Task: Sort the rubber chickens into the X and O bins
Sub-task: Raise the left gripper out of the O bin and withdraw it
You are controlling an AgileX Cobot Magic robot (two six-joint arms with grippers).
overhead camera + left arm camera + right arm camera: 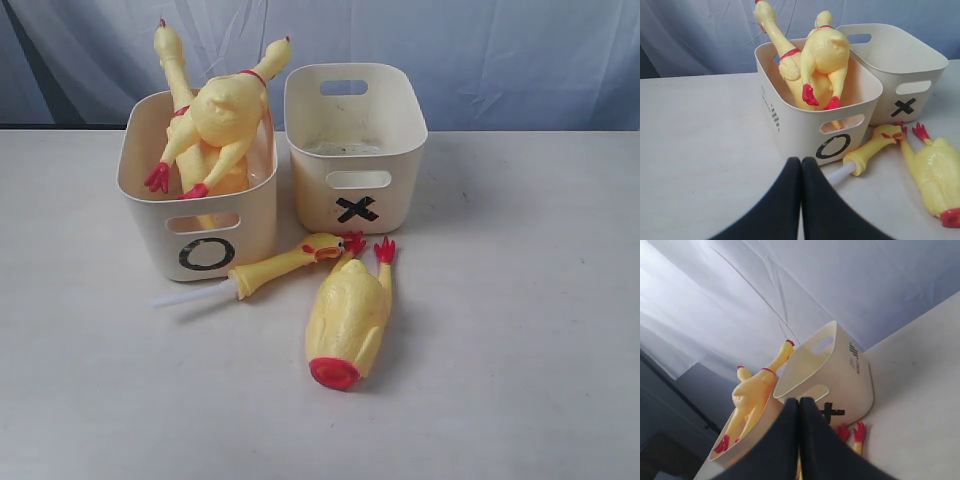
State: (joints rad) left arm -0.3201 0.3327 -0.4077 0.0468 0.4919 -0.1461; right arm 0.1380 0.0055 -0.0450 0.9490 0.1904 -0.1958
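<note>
The headless chicken point(348, 318) (likely light, squashy) is best pinched at the legs; left fingers point(780, 210) and right fingers point(780, 450) are pressed together.

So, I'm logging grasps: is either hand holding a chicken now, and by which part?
Nothing is held. The left hand and the right hand are both shut, with nothing between them.

White table point(520, 380); pale blue wrinkled curtain point(520, 50) hanging behind.
</note>
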